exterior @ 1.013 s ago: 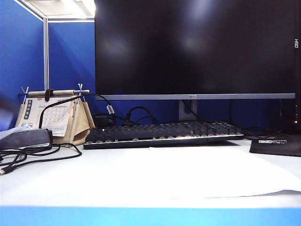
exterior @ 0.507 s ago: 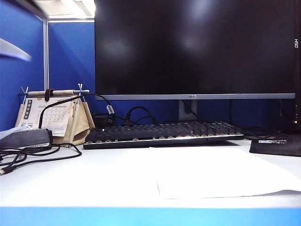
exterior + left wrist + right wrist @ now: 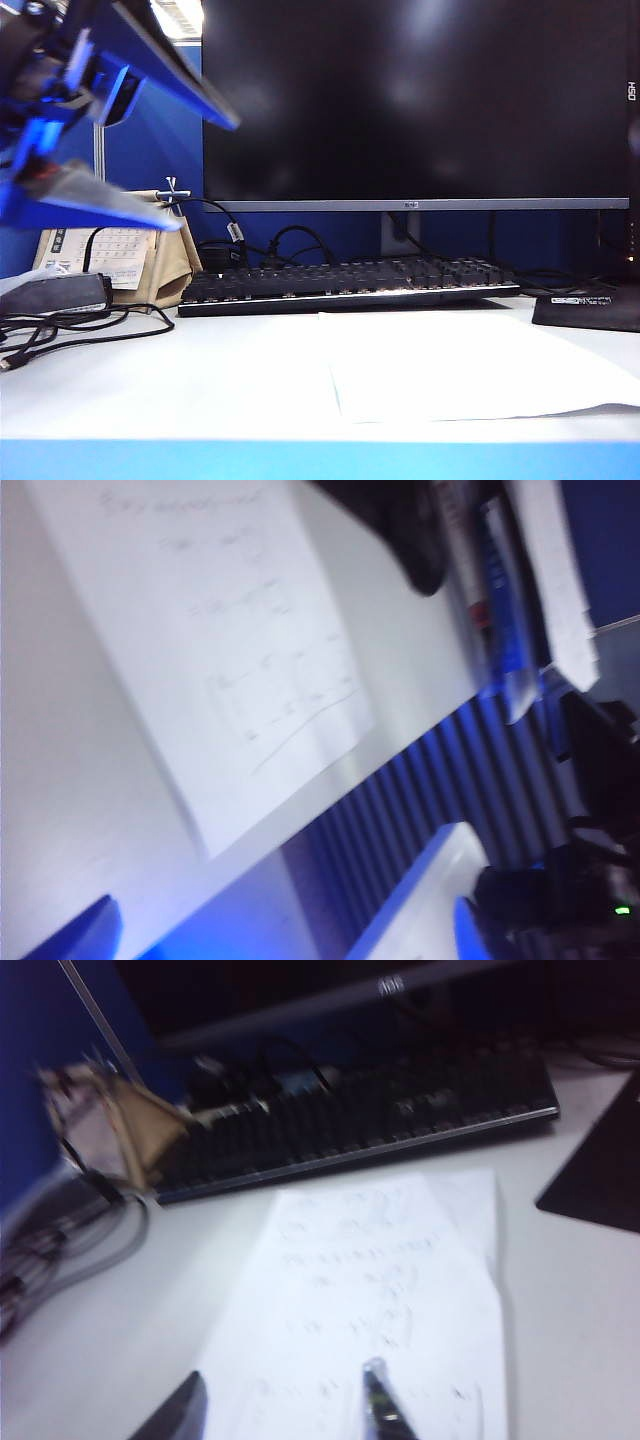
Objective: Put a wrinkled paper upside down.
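Blue partition walls back a white desk (image 3: 170, 385). At far left of the exterior view the left gripper (image 3: 120, 150) hangs blurred above a desk calendar (image 3: 110, 250) and loose cables (image 3: 70, 330), its jaws spread wide and empty. Behind stand a black keyboard (image 3: 345, 285) and a dark monitor (image 3: 415, 100). Right of centre the wrinkled paper (image 3: 470, 370) lies flat near the desk's front edge. The right gripper (image 3: 285, 1405) hovers over it, fingers apart, gripping nothing.

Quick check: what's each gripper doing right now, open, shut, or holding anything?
Left gripper: open, holding nothing, up at the left above the desk calendar.
Right gripper: open, empty, above the wrinkled paper.
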